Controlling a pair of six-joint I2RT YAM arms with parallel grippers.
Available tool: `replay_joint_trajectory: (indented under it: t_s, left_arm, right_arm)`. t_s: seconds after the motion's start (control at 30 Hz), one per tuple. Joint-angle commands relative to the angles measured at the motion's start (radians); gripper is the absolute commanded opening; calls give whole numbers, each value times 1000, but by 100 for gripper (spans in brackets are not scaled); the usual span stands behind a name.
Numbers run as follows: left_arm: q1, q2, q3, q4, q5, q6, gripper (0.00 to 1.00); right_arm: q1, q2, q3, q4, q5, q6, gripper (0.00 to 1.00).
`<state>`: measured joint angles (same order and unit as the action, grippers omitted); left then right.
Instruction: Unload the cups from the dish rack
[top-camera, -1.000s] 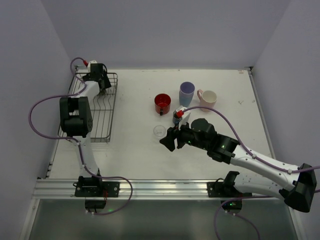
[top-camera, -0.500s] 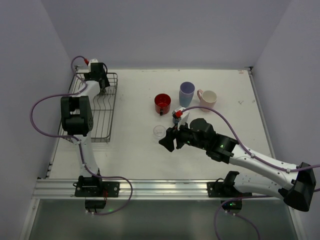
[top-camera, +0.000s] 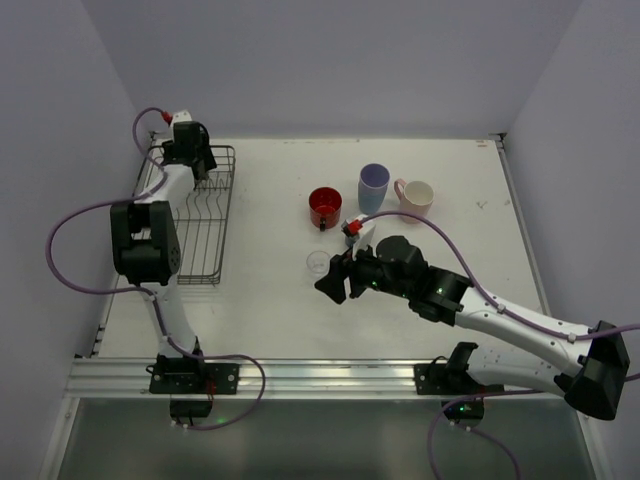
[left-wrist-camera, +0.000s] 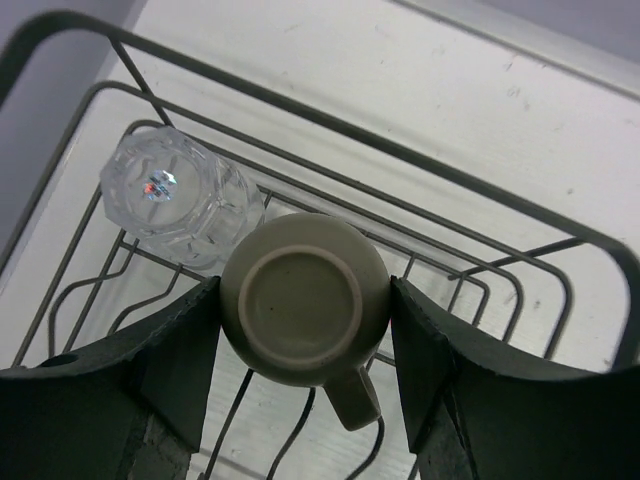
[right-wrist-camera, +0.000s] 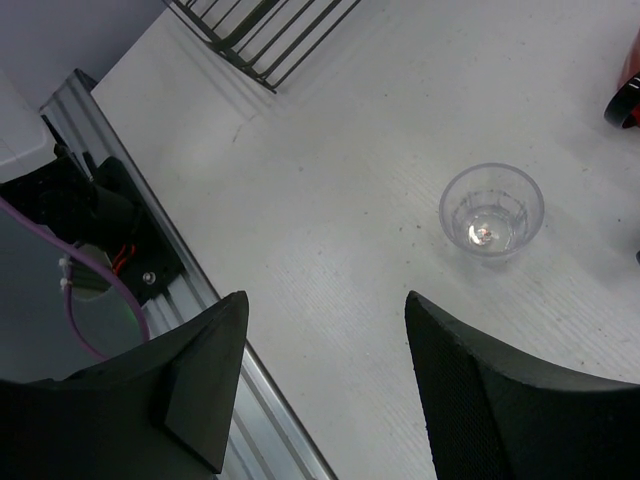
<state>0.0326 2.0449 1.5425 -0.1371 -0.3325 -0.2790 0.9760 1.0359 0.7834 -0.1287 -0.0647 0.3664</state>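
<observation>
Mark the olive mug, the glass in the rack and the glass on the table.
olive mug (left-wrist-camera: 303, 298): left wrist view, upturned base.
glass in the rack (left-wrist-camera: 175, 195): left wrist view, faceted bottom.
glass on the table (right-wrist-camera: 491, 212): right wrist view, inner bottom.

The left gripper (left-wrist-camera: 305, 312) has risen slightly with the olive mug (left-wrist-camera: 300, 288); the right gripper (right-wrist-camera: 325, 300) edged leftward.

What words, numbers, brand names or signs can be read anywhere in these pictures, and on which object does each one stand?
No text can be read in any view.
The red mug, lavender tumbler, pink mug, clear glass and olive mug are plain.
The dish rack carries no label.
Nothing else in view shows legible print.
</observation>
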Motion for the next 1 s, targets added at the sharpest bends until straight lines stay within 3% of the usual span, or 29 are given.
replay_joint_trajectory:
  t_s: [0.0,0.23,0.4,0.67,0.77,0.87,0.97]
  left_arm:
    - [7,-129,-5,102,24,0,27]
    - [7,-248,-68,82,50,-44,24]
    - [7,-431,-218,85,157,-173,22]
    - [-3,-820,-631,238,565,-414,21]
    - [-22,-978,-767,338,752,-495,21]
    - [-78,-1074,-928,443,884,-621,21]
    - [-138,-1189,-1066,638,949,-744,21]
  right_arm:
    - [0,3,37,77,-9,34,66]
    - [1,-31,24,123,23,85,66]
    - [0,-100,-6,215,26,176,67]
    - [-2,-181,-118,394,51,377,64]
    - [-2,-188,-136,445,63,420,56]
    - [-7,-159,-118,468,86,433,40]
    - [-10,-104,-84,494,71,456,43]
